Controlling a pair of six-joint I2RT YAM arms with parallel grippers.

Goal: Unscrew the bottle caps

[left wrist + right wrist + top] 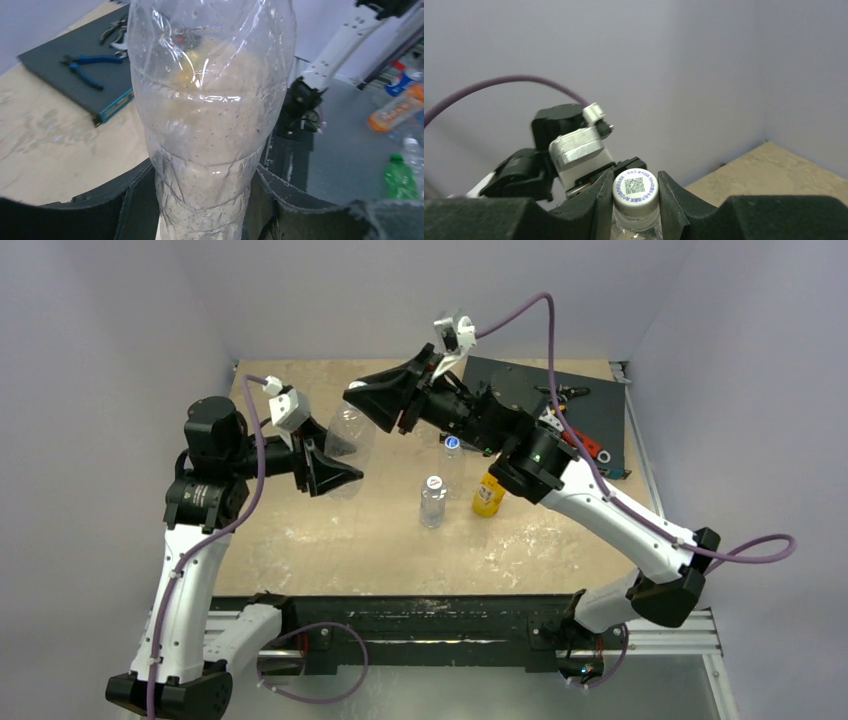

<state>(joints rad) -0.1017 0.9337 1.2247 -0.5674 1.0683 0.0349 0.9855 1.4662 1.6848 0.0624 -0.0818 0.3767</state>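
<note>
A clear plastic bottle (352, 430) hangs above the table at the back left, between the two arms. My left gripper (338, 468) is shut on its lower body; in the left wrist view the dimpled bottle (210, 100) fills the gap between the black fingers (130, 210). My right gripper (362, 400) is shut on that bottle's white cap (635, 187), which bears a printed code, and a finger presses on each side of it. On the table stand a clear bottle with a white cap (432, 502), a blue-capped bottle (452, 446) and an orange-yellow bottle (488, 496).
A dark mat (600, 400) with hand tools lies at the back right; blue-handled pliers (85, 67) rest on it. Grey walls close the table on three sides. Beyond the table edge, several bottles (400, 175) lie on the floor.
</note>
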